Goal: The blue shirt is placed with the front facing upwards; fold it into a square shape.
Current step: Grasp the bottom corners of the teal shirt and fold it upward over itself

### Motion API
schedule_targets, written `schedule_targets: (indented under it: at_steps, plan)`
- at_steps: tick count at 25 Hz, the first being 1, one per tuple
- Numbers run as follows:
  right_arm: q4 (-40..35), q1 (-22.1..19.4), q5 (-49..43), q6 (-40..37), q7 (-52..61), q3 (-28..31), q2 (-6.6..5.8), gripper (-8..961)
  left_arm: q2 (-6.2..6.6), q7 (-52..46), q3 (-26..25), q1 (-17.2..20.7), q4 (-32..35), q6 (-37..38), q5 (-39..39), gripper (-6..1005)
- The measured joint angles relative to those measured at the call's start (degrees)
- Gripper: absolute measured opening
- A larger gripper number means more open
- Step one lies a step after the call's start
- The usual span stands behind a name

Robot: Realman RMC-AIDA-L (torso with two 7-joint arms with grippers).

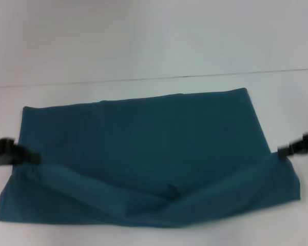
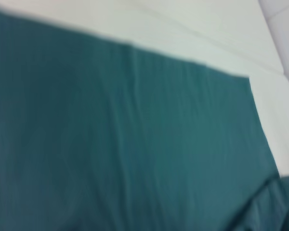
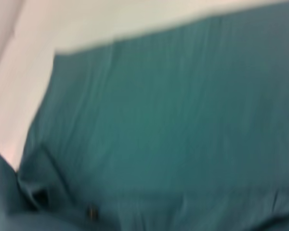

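The blue shirt (image 1: 143, 148) lies long-axis crosswise between the left gripper (image 1: 20, 154) and right gripper (image 1: 290, 149), each at its own end, both closed on the cloth.

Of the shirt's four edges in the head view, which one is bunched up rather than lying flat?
The near edge of the blue shirt, closest to the robot: it rolls into raised folds between the left gripper and right gripper.
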Motion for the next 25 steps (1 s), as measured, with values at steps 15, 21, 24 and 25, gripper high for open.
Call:
schedule_targets:
  at_steps: [15,21,24,25]
  plan:
    - [7.2,4.5,3.7,25.7,2.3,-2.6,0.7,0,-1.64,-11.1,13.8,-6.9,-2.7,-22.6,1.1,23]
    - [9.6,5.8,3.8,34.5,2.5,-6.1,1.87,0,-3.5,-11.0,14.5,-6.6,-2.2,-29.0,2.0,23]
    - [9.7,6.2,3.8,37.0,2.5,-6.3,2.36,-1,-3.95,-10.4,14.3,-6.5,-2.0,-31.0,1.7,24]
    - [9.7,6.3,3.8,37.7,2.4,-6.3,2.47,-1,-4.07,-10.3,14.3,-6.5,-2.0,-31.8,1.6,24]
